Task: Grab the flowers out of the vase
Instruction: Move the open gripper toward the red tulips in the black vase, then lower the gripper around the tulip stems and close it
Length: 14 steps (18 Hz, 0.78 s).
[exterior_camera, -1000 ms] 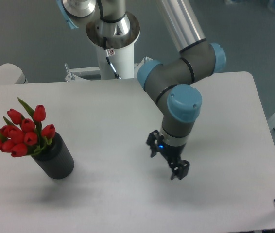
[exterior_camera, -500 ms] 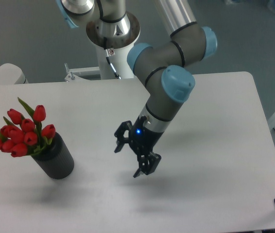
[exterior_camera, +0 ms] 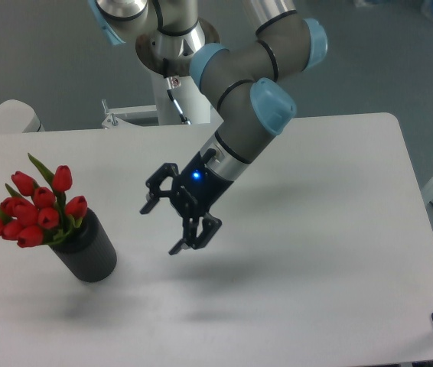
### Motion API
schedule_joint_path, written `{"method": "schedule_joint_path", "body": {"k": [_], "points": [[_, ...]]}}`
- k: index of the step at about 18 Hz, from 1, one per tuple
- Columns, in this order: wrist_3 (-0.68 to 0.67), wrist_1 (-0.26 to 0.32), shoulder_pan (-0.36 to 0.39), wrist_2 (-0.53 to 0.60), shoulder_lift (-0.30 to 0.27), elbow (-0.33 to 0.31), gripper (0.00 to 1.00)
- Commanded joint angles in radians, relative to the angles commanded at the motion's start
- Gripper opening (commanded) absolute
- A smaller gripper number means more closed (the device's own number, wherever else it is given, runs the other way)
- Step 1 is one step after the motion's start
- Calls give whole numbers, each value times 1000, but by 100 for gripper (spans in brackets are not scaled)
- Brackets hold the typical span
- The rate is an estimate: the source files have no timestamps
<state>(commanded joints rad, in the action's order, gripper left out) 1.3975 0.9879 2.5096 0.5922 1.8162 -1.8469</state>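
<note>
— Where's your gripper (exterior_camera: 166, 225)?
— Right of the vase (exterior_camera: 86, 248), well apart — fingers spread wide, gripping nothing.
— And the flowers (exterior_camera: 34, 208)?
— Standing in that vase — your tulips lean left.

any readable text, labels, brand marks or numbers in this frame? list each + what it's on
None readable.
Small tag with red marks on the robot base column: too small and blurred to read.
Gripper: a blue light only, no lettering visible.
Vase, flowers, table: no print or labels visible.
</note>
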Motion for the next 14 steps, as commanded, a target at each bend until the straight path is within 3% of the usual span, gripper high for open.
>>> {"method": "schedule_joint_path", "body": {"k": [3,8,14], "points": [[-41,0,-17,-6,-6,-9,100],[-87,-9,-136,-78,-18,-2,100],[-83,-12,-146,-86,-14,-23,100]]}}
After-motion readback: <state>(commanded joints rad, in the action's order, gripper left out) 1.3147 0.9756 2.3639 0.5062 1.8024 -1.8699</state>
